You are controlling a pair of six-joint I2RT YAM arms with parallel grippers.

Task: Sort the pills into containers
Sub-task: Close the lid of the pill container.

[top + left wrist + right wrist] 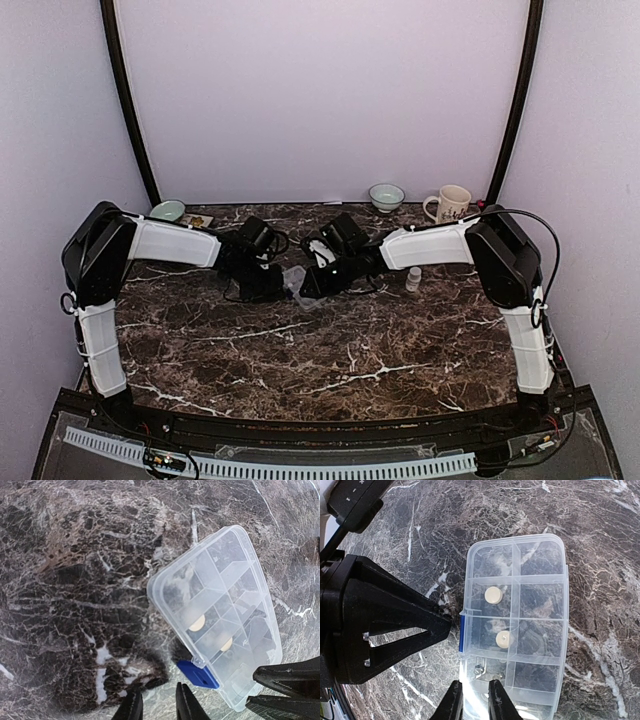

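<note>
The box [298, 282] lies flat near the middle of the desk [330, 350], well away from every edge. The widest bare stretch of desk runs from the box toward the near edge. Both arms reach in over the box, the left arm [175, 243] from one side and the right arm [430, 245] from the other, so room right around it is tight. Along the back edge stand a green bowl [168, 211], a pale bowl [387, 196] and a mug [449, 204], all well apart from the box. A small white bottle [413, 280] stands close beside the right arm.

The box is clear plastic, its lid looks shut, and a blue clasp [197, 674] sits on one long side. Inside, dividers split it into small compartments [540, 600]. Two round pale pills [493, 595] show, each in its own compartment, in neighbouring compartments along the clasp side. The other compartments look bare, though glare hides part of them.

The left fingers [186, 705] stand slightly apart, only desk showing in the narrow gap, their tips just beside the clasp. The right fingers [451, 702] straddle the box's near rim, one outside the wall and one over the lid, and stand slightly apart, not yet closed on it.
</note>
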